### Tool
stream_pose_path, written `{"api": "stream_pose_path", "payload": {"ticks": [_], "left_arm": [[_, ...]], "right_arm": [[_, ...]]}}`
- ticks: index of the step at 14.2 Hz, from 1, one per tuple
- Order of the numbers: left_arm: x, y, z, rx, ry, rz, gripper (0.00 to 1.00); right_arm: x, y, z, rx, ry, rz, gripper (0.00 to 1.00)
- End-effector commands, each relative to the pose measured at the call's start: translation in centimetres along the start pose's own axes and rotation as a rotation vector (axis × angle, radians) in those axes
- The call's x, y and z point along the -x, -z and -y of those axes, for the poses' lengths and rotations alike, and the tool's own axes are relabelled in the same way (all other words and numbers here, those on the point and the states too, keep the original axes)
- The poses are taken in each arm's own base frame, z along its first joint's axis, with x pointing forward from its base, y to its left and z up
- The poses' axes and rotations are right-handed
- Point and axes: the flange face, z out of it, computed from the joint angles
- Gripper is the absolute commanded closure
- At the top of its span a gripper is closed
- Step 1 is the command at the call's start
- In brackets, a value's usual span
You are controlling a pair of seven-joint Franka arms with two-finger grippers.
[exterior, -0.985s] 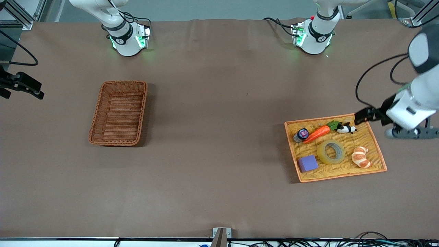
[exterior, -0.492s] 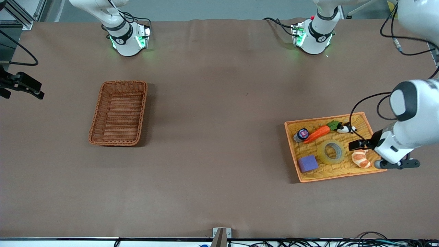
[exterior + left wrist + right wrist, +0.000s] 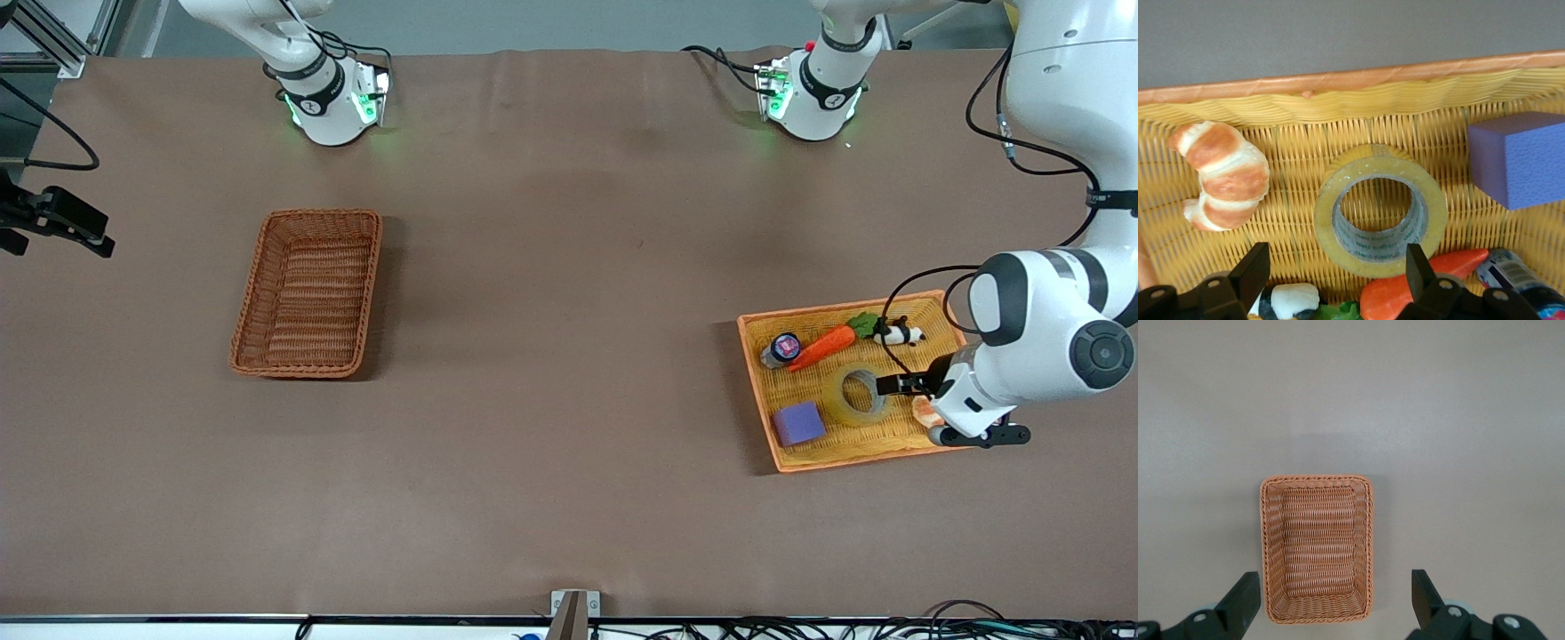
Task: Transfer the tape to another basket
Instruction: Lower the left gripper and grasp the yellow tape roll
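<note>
The tape (image 3: 858, 394), a yellowish ring with a grey core, lies flat in the yellow tray (image 3: 757, 391) at the left arm's end of the table. My left gripper (image 3: 893, 384) is open and empty, low over the tray between the tape and the croissant (image 3: 922, 411). In the left wrist view the tape (image 3: 1325, 217) lies just ahead of the spread fingers of the left gripper (image 3: 1337, 260). The reddish-brown wicker basket (image 3: 307, 293) stands empty toward the right arm's end. My right gripper (image 3: 1335, 583) is open, high above the basket (image 3: 1317, 547), and waits.
The tray also holds a purple block (image 3: 797, 423), a carrot (image 3: 822, 347), a small panda (image 3: 898, 334) and a small can (image 3: 782, 347). In the left wrist view the block (image 3: 1521, 163), croissant (image 3: 1225, 177) and carrot (image 3: 1405, 293) ring the tape closely.
My left arm has swung from outside the tray's edge to over the tray and come down beside the tape. The right arm and all objects have not moved.
</note>
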Motion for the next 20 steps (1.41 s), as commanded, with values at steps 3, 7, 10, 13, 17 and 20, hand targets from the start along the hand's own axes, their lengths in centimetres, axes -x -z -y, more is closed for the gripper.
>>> {"api": "stream_pose_path", "payload": {"ticks": [3,7,10,13,17,20], "left_arm": [[0.1,-3.3,-0.1,-0.001,-0.023,0.021,0.19],[0.1,-5.7,-0.5,-0.014,-0.039,0.053,0.29],[0.0,-7.1,-0.2,-0.022,-0.042,0.058,0.31],[0.0,-7.3,-0.2,-0.022,-0.042,0.060,0.46],[-0.4,-7.1,-0.5,-0.022,-0.047,0.038,0.83],[-0.7,-6.0,-0.8,-0.021,-0.045,0.020,0.83]], "right_arm": [[0.2,0.2,0.0,-0.023,0.003,0.002,0.00],[0.2,0.2,0.0,-0.023,0.003,0.002,0.00],[0.2,0.3,-0.1,-0.024,0.003,0.000,0.00],[0.2,0.2,0.0,-0.024,0.005,0.002,0.00],[0.2,0.3,0.0,-0.024,0.005,0.002,0.00],[0.3,0.3,0.1,-0.024,0.005,0.005,0.00]]}}
